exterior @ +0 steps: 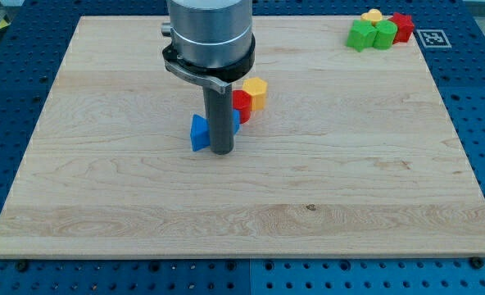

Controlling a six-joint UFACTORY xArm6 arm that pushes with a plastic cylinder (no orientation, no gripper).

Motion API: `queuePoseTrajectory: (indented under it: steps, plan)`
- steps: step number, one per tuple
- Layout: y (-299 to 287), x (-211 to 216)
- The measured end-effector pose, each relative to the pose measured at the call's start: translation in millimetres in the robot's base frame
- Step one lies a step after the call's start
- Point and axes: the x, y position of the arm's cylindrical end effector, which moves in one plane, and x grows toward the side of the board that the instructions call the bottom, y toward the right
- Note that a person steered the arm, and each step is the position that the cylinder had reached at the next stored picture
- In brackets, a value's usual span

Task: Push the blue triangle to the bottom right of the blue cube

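Blue triangle [198,133] lies near the board's middle, a little toward the view's left, flat on the wooden board [349,188].

Camera view: my tip [221,152] is down on the board at the triangle's right edge, touching it or nearly so; the rod covers the seam. No jaws on this rig, only the plain rod, holding nothing. A sliver of blue [236,117] shows on the rod's right side, probably the blue cube, mostly hidden. Beside it toward the view's upper right stand a red block [242,104] and a yellow block [256,93], touching each other. Far off at the view's top right corner sits a cluster: two green blocks [372,35], a yellow piece [373,15], a red piece [402,26].

Handling, as judged: small, rigid, light piece, likely to slide easily on smooth wood and to spin if pushed off-centre. Slanted faces may let the rod slip past. Best contact is mid-face, low, on the side opposite the intended travel, which means coming round from its left.
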Motion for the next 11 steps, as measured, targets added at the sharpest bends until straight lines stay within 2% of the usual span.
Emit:
queuePoseTrajectory:
  steps: [1, 2, 3, 5, 6, 10, 11]
  plan:
    - [-38.6, 13.5]
    - [-101.5, 11.1]
    - [-107.4, 10.7]
    - [-74.9, -31.0]
    - [-44.3, -26.4]
    - [-37.7, 10.0]
    - [-9.2, 10.0]
